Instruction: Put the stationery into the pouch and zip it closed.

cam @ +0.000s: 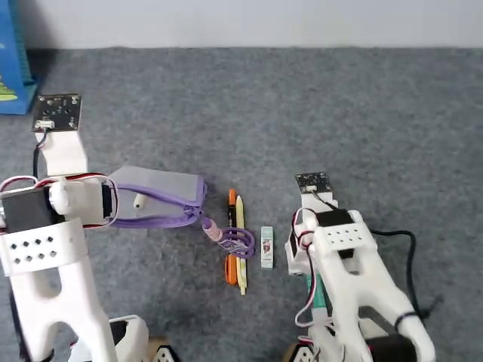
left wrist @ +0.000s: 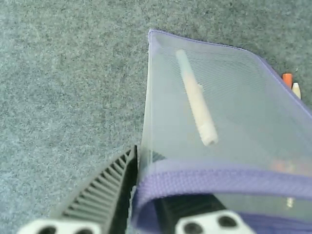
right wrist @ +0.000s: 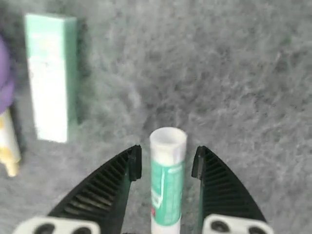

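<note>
Purple-trimmed clear mesh pouch (cam: pixel 162 192) is held up over the grey felt desk (cam: pixel 377 121). The left claw (left wrist: pixel 145 163) is clamped on the pouch's purple rim band at the end away from the zip pull. One cream-white pen barrel (left wrist: pixel 197 105) is already inside.

The green-and-white glue-stick tube (right wrist: pixel 167 180) sits between the right claw (right wrist: pixel 167 153), with its long axis in line with the claw and its cap end outward. I can't tell whether the claw pinches it or only straddles it.

The key relation is that the pouch is off to the tube's left, and the right arm is the one with the tube. Three things lie in between, next to each other:
- a mint-sleeved eraser block (cam: pixel 267 247), nearest the right arm
- a pale yellow pen (cam: pixel 241 249)
- an orange pen (cam: pixel 232 241)

The two pens are parallel, with their long axes running away from the robot. A purple looped zip charm (cam: pixel 238 243) drapes across them.

My read is that the tube has to travel left over those three to the held rim, and turn to match the pouch's length.

There is print on the tube and on the eraser sleeve, but I can't read either.
</note>
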Robot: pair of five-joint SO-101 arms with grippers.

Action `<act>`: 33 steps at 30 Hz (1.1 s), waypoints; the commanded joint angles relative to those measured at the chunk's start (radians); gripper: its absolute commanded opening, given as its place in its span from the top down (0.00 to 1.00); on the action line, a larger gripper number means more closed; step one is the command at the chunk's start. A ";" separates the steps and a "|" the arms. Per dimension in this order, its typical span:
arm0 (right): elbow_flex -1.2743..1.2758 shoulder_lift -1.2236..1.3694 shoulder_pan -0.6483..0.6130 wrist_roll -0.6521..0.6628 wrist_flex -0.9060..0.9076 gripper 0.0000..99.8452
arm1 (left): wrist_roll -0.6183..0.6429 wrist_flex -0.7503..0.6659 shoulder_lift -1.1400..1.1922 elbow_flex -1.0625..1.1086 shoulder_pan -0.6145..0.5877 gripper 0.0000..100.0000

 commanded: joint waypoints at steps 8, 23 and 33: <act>-0.011 0.116 0.028 0.049 -0.044 0.95 | 0.005 0.023 -0.017 -0.018 -0.008 0.99; -0.084 -0.160 -0.027 0.104 0.051 0.99 | 0.005 0.023 -0.017 -0.018 -0.005 0.99; -0.319 -0.550 -0.202 0.063 0.229 0.99 | 0.005 0.021 -0.017 -0.021 -0.003 0.99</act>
